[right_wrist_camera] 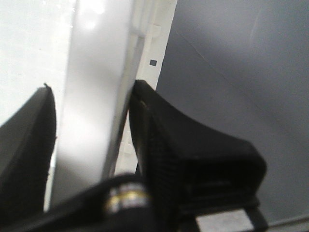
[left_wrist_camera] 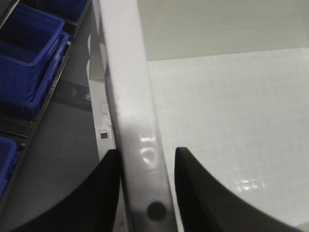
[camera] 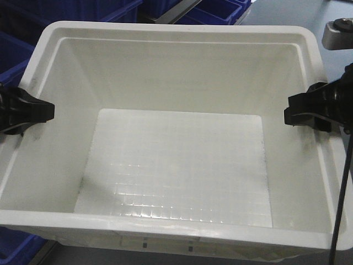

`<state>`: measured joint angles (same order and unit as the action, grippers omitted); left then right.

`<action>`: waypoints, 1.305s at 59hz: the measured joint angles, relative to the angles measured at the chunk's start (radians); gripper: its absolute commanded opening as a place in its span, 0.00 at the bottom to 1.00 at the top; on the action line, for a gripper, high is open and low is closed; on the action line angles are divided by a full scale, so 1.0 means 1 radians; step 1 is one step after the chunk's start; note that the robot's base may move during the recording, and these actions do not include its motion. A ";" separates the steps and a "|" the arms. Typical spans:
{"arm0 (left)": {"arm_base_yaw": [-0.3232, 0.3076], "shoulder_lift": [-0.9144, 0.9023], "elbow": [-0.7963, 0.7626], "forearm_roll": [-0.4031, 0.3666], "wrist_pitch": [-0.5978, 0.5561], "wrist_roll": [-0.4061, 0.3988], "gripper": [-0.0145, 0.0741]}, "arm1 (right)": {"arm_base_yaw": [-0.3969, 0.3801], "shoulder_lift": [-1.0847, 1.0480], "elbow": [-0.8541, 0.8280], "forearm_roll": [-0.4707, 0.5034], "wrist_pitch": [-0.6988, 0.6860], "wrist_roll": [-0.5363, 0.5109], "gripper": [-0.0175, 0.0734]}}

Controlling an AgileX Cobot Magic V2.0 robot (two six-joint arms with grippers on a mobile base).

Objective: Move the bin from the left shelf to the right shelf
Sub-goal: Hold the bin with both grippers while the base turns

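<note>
The left gripper (camera: 37,112) straddles the left rim of the bin (camera: 176,61), one matte black finger inside the wall and one outside. In the left wrist view the gripper (left_wrist_camera: 146,164) is narrowed to about the rim's thickness, its curved fingers (left_wrist_camera: 104,193) pressed close on both sides of the flat white strip. A dark round dot and a faint raised mark show on that rim just between them. The right gripper (camera: 300,113) clasps the opposite rim the same way. From its own wrist camera the gripper (right_wrist_camera: 91,96) has a blocky outer finger (right_wrist_camera: 159,140), finely ribbed on its inner face, lying against the rim's outer edge, and the inner finger sits just beside the wall. The bin is a large rectangular tote of smooth, slightly glossy white plastic, with rounded corners, a thick flat rim, walls sloping in toward the bottom and a floor moulded in a grid of small squares that catches the light. It fills the front view, held between the two grippers. Dark blue bins (camera: 215,11) stand behind it and stacked to its left (left_wrist_camera: 29,58). A plain grey surface (right_wrist_camera: 231,72) lies to its right. Whether its base rests on anything cannot be told.
</note>
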<state>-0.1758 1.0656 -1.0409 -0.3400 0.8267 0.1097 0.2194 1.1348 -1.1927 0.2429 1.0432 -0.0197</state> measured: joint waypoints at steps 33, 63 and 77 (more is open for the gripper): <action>0.000 0.000 0.000 0.000 0.000 0.000 0.16 | 0.000 0.000 0.000 0.000 0.000 -0.001 0.19; 0.000 0.000 0.000 0.000 0.000 0.000 0.16 | 0.000 0.000 0.000 0.000 0.000 -0.001 0.19; 0.000 0.000 0.000 0.000 0.000 0.000 0.16 | 0.000 0.000 0.000 0.000 0.000 -0.001 0.19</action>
<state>-0.1758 1.0656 -1.0409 -0.3400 0.8267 0.1097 0.2194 1.1348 -1.1927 0.2429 1.0429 -0.0204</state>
